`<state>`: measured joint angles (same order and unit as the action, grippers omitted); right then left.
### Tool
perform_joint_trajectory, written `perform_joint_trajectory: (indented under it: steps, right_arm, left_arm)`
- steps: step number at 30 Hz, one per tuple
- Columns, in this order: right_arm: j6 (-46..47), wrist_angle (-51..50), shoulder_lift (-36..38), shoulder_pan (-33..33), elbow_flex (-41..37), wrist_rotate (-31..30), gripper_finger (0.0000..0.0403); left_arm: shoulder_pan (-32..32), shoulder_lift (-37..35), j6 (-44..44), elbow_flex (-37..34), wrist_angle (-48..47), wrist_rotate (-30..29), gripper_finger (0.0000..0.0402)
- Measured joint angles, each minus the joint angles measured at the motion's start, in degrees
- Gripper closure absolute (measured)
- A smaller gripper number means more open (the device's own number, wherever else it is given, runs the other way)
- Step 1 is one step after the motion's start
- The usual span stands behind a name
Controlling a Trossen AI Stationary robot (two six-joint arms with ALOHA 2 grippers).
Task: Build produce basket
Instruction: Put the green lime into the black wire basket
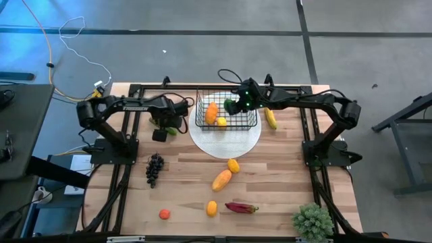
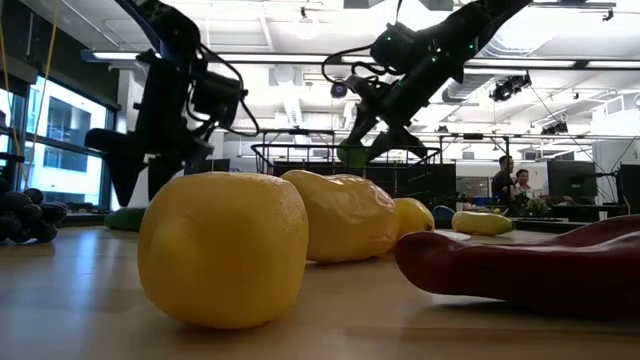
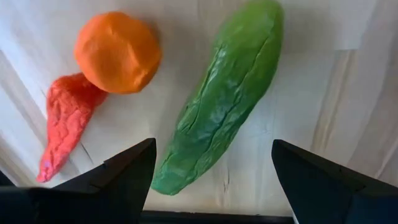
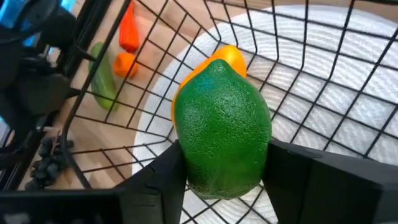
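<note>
The black wire basket (image 1: 226,111) stands on a round white plate (image 1: 225,143) at the table's far middle. An orange mango (image 1: 211,113) and a yellow lemon (image 1: 221,122) lie inside it. My right gripper (image 1: 234,106) hovers over the basket's middle, opening around a green lime-shaped fruit (image 4: 222,134). My left gripper (image 3: 211,177) is open, pointing down left of the basket. Its fingers stand on either side of a long green cucumber (image 3: 224,99) that lies on the wood. An orange ball-shaped fruit (image 3: 118,53) and a carrot (image 3: 65,121) lie beside the cucumber. My right gripper is opening, with the green fruit between its two fingers, one on each flank near one end. The fingers come from above, slanting down from the table's right. The fruit is lifted clear over the basket's mesh floor (image 4: 323,124) and the mango (image 4: 229,57) inside.
A banana (image 1: 271,118) lies right of the basket. Grapes (image 1: 154,169), two mangoes (image 1: 221,179), a lemon (image 1: 212,208), a tomato (image 1: 164,214) and a red pepper (image 1: 241,208) are spread over the near half. A spiky potted plant (image 1: 312,221) stands at the near right corner.
</note>
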<state>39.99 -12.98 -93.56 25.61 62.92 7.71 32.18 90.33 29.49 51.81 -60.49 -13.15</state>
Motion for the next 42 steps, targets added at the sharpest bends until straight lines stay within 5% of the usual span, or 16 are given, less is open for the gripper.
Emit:
perform_joint_trajectory:
  steps: [14,32,42]
  right_arm:
    - [-4.7,1.0,0.0,0.1,0.0,2.4,0.0233]
    - [-14.2,7.7,0.0,1.7,0.0,2.4,0.0232]
    - [-13.4,7.5,0.1,1.7,0.0,2.5,0.0158]
  left_arm:
    - [0.0,7.5,-3.4,0.0,0.0,-0.7,0.0104]
    - [0.0,7.5,-2.9,0.0,0.2,0.5,0.0272]
    - [0.0,7.5,-3.2,0.0,-0.7,0.7,0.0277]
